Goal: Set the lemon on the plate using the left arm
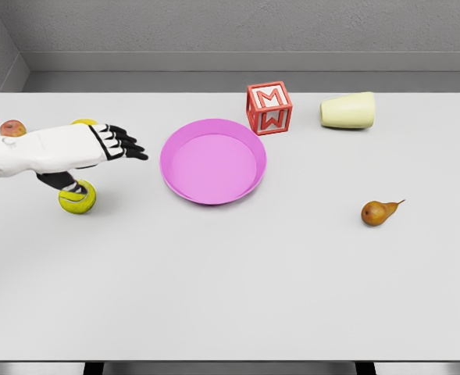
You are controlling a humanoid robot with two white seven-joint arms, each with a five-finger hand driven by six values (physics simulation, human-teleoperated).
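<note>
Lemon (83, 123) lies at left of frame, mostly hidden behind the left hand (114, 144), whose fingers stretch out empty. Pink plate (212, 161) sits centre; tennis ball (77, 197) rests below the wrist.

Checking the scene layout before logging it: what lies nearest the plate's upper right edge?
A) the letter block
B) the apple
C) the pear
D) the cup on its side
A: the red letter block sits just off the pink plate's upper right rim, closer than anything else.
</note>
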